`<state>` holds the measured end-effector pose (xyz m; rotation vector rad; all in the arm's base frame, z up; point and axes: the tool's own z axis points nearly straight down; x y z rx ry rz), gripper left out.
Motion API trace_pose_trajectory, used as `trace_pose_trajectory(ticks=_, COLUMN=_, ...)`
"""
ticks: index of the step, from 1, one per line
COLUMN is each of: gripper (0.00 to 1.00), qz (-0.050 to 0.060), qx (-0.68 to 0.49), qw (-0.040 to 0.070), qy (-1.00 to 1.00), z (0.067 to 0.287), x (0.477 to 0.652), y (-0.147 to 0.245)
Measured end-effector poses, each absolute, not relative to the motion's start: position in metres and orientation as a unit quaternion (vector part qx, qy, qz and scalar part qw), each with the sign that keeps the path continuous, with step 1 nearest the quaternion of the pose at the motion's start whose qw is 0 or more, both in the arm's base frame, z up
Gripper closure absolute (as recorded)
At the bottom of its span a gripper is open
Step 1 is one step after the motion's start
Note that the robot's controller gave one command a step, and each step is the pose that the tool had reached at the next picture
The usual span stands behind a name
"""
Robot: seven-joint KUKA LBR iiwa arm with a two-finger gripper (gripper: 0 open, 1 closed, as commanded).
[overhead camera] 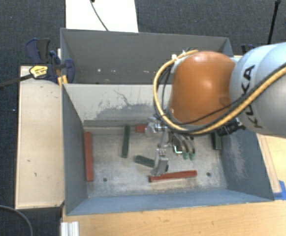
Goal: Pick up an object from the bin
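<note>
Camera view: the gripper [159, 168] is down on the floor of the bin [74, 146] at about 6 o'clock, at the left end of a red bar [177, 175] that lies flat. Whether it touches the bar or hangs just above it I cannot tell, nor whether the tool is parted or clenched.

The bar looks like a stiff, light stick with smooth, perhaps slippery faces, and not fragile. I judge it best gripped across its narrow width near the middle, so that it does not swing.

Count:
- Two long red bars, the other red bar [88, 156] along the wall at 9 o'clock.
- One red stub [141, 128] at 12.
- One green bar [125, 141] at 10.
- One green stub [143, 160] near the centre.
- One dark bar [214, 140] at 3, partly hidden by the arm.
</note>
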<state>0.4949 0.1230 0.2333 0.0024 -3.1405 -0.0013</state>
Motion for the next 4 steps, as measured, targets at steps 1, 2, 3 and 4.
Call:
trace_pose_trajectory(ticks=1, gripper=0.0, qz=0.001, qx=-0.033, qw=0.002, qy=-0.999, z=0.134, x=0.521, y=0.07)
trace_pose_trajectory(ticks=2, gripper=0.0, qz=0.0, qx=-0.073, qw=0.002, qy=-0.997, z=0.068, x=0.53, y=0.056)
trace_pose_trajectory(ticks=3, gripper=1.0, qz=-0.001, qx=-0.074, qw=-0.001, qy=-0.997, z=0.071, x=0.531, y=0.057)
trace_pose_trajectory(ticks=4, gripper=1.0, qz=-0.001, qx=-0.038, qw=-0.006, qy=-0.999, z=0.215, x=0.55, y=0.074)
